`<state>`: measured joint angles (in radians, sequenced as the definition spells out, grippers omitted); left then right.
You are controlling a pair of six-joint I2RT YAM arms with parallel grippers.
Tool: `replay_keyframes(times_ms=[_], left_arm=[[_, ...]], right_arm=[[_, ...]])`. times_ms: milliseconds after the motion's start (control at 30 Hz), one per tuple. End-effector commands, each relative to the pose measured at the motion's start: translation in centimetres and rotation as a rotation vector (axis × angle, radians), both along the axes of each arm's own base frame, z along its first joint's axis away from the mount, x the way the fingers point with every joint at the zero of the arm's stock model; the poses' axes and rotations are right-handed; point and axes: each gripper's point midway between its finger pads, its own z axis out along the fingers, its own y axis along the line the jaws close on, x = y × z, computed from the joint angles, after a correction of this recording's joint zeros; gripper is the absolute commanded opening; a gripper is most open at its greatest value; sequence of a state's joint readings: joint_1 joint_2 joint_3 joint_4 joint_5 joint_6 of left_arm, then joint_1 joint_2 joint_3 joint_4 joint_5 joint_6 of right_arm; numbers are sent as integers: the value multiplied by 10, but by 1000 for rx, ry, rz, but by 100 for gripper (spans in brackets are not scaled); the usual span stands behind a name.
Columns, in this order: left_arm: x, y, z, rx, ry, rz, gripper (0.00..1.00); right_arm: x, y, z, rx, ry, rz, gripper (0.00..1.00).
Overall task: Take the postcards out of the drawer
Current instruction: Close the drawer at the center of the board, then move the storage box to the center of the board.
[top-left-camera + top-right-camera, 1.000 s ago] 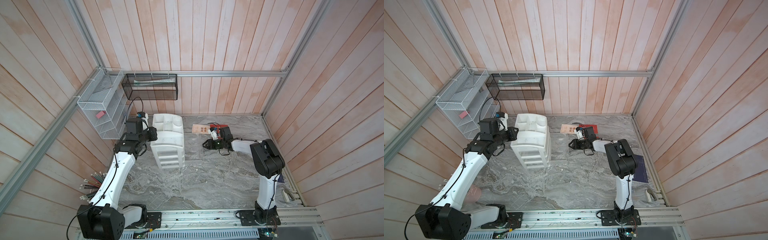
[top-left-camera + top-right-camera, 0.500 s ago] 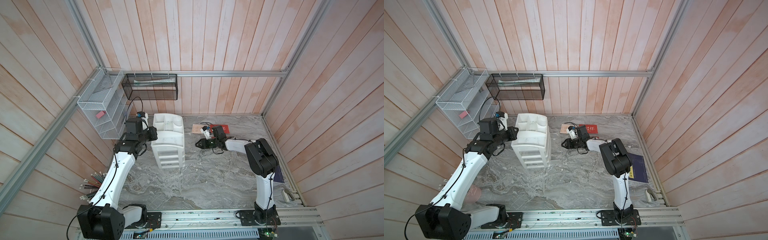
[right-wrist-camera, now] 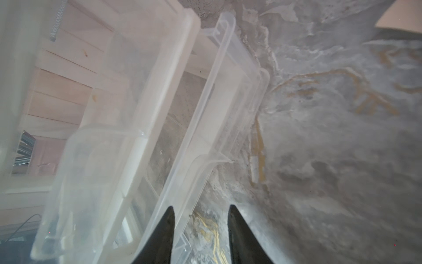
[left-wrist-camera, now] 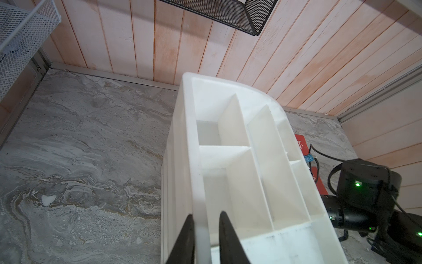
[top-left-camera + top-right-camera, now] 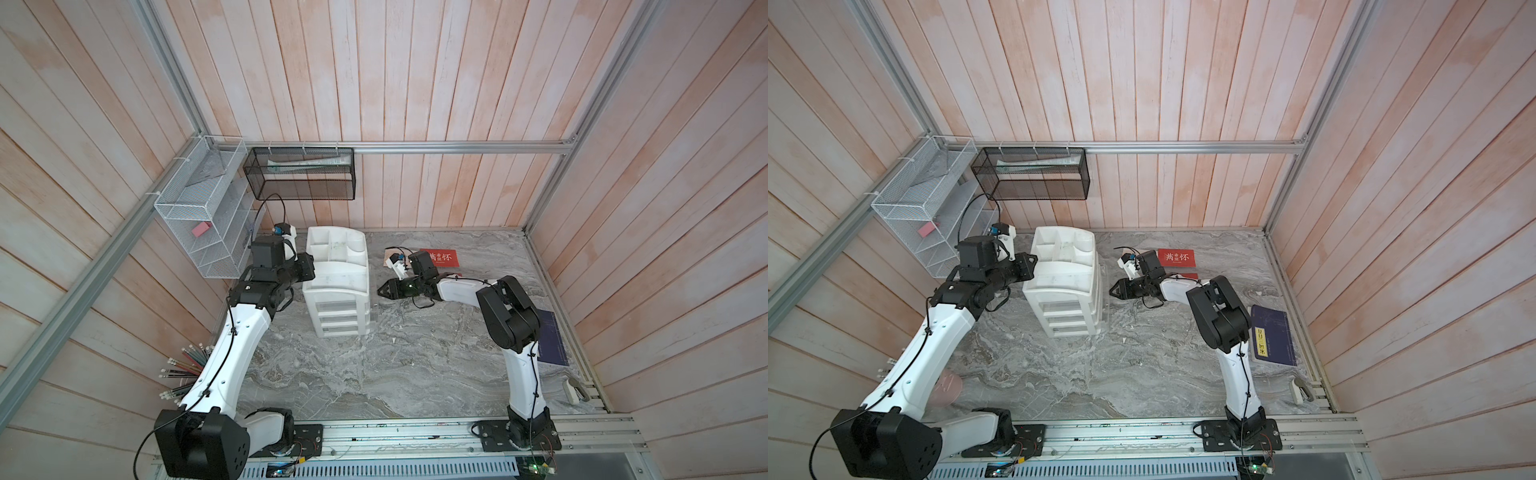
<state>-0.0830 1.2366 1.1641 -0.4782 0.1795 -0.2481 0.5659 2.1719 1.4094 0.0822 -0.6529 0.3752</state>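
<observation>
1. Locate the postcards. All three lie flat on the bench (image 5: 374,365), outside the drawer.
   - A red postcard (image 5: 441,257) lies near the rear wall, with its long axis parallel to that wall.
   - A second red postcard (image 5: 1190,276) lies mostly hidden under the right arm.
   - A beige postcard (image 5: 388,262) shows partly behind the right wrist camera.

2. Check the right tool (image 5: 380,289).
   - It points at the drawer unit (image 5: 336,286), away from the cards, which lie behind it toward the rear wall.
   - Its jaws stand apart and carry nothing.
   - The clear drawer (image 3: 205,114) stands pulled out directly ahead, and its near corner reaches in between the jaws. You cannot tell whether they touch.
   - Seen through its walls, the drawer looks empty.

3. Check the left tool (image 4: 205,214). It is clamped on the unit's top rim wall, one finger on each side, bracing the unit.

4. Judge the coming move.
   - The right arm is the nearer one to both drawer and cards.
   - Removal appears complete, so any further move turns on the drawer front straight ahead of the right tool.
   - Mind the covered red card beneath the forearm.
   - The navy booklet (image 5: 1273,336) lies well apart.
</observation>
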Motion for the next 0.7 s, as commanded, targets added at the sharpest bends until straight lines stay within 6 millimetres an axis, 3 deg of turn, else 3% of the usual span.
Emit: replay_keyframes(times_ms=[0,367,667], left_arm=[[-2,-10,-9,-25,17,-45,21],[2,-22,-19,-82,34,-89,19],[13,-32,-23,-127,35,-117,18]], right_arm=[[-5,13,-4,12,25,30,39],[-1,34,8,86,32,61,39],[20,29,19,130,21,34,39]])
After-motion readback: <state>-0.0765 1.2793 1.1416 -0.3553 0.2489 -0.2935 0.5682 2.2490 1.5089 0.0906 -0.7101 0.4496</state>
